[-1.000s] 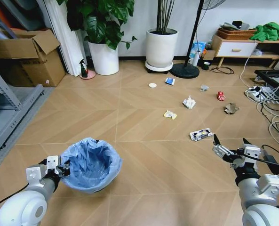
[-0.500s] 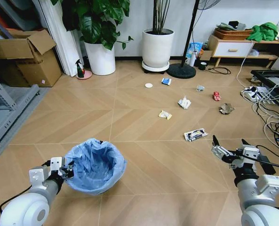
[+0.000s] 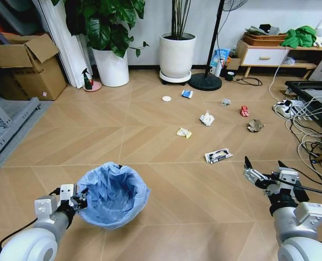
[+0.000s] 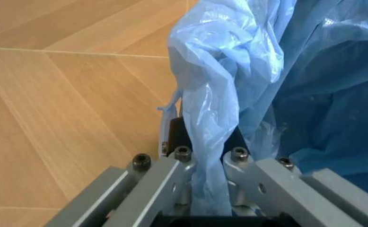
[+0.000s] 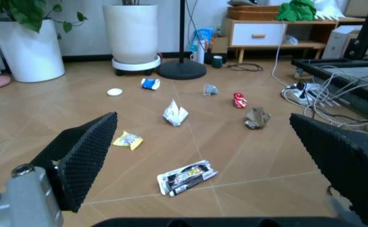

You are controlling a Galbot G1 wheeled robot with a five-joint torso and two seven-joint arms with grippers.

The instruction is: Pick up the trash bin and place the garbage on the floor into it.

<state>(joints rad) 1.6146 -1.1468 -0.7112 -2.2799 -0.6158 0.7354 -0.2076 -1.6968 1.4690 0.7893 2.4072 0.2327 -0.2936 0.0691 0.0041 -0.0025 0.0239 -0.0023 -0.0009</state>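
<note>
Our left gripper (image 3: 78, 199) low at left, fingers clamped on the bin (image 3: 113, 194) rim | our right gripper (image 3: 263, 171) held forward at right, fingers spread wide, holding nothing

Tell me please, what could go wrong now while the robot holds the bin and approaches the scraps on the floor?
The left gripper pinches mostly the blue liner at the rim of the trash bin, so the bag may slip or pull loose. The open right gripper is near the cables, which could snag it. The flat black-white carton may be hard to pinch.
</note>
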